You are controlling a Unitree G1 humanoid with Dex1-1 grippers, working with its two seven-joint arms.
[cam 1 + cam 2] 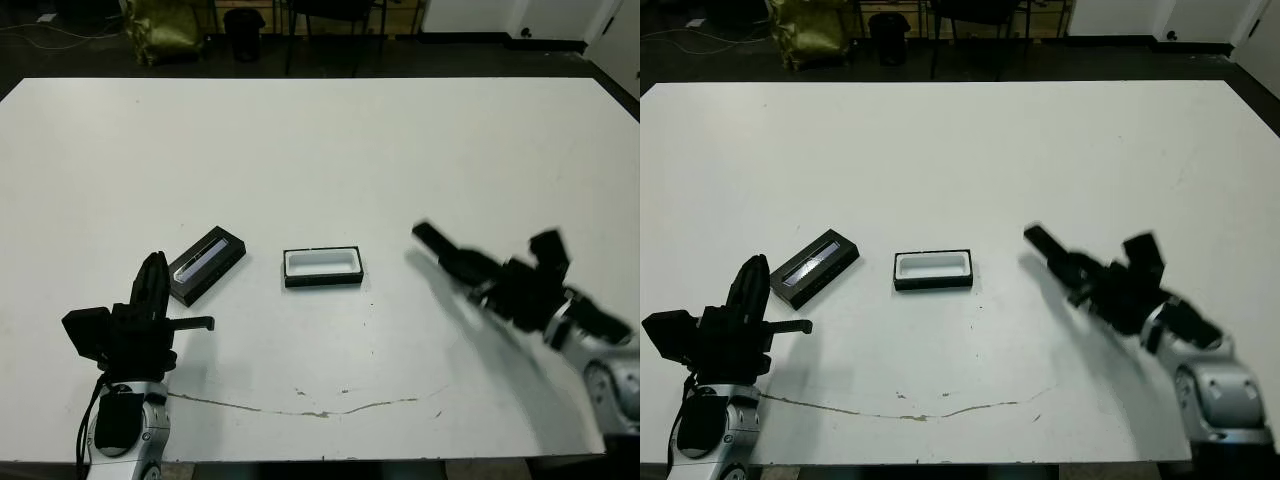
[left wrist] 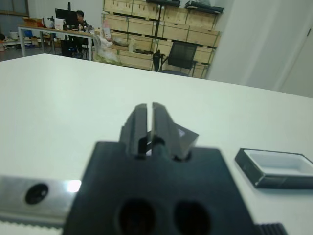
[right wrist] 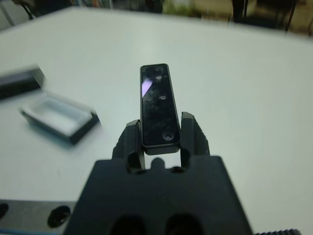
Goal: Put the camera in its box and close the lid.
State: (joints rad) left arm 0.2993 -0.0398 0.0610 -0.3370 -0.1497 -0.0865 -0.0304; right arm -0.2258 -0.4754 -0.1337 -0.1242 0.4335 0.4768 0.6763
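Down at the near edge, the left gripper [image 1: 152, 285] sits low over the table [image 1: 330, 140], its two fingers [image 2: 146, 125] pressed together with only a sliver between them and nothing held. A thin crack line [image 1: 320, 408] runs across the tabletop just in front of the robot, between the two arms.

Over on the right side, the right gripper [image 3: 161, 134] is up off the surface and clamped on the camera [image 3: 157, 105]. The wrist view has it plainly: a finger on each long side of the bar near its lower end, most of the bar sticking out beyond the fingertips, a bluish sheen near the far end. From the head cameras the bar points toward the middle of the table, its tip well apart from the box, and it looks a little blurred.

Mid-table now: the box [image 1: 322, 267] lies flat and open, white lining showing, nothing inside it. Just to its left, apart from it and turned at an angle, the lid [image 1: 207, 265] lies on the table with its pale glossy strip facing up, right beyond the left gripper's fingertips.

Far side of the table is bare white. Beyond it, a dark floor, a yellow-green bag [image 1: 160, 30] and chair legs.
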